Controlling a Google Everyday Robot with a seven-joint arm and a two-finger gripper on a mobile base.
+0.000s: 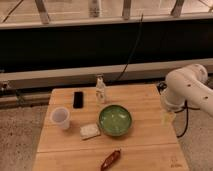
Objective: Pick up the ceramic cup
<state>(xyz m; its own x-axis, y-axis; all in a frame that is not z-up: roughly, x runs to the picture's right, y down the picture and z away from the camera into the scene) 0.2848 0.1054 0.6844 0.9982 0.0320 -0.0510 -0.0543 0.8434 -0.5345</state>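
The ceramic cup (60,118) is small, whitish and tapered. It stands upright near the left edge of the wooden table (145,145). The white robot arm (186,86) reaches in from the right. My gripper (167,118) hangs at the table's right edge, far from the cup, with the green bowl (115,120) between them. Nothing shows in the gripper.
A slim clear bottle (100,90) stands at the back middle, with a black phone (78,99) to its left. A white packet (90,131) lies left of the bowl. A reddish-brown packet (111,159) lies near the front edge. A dark wall and cable run behind.
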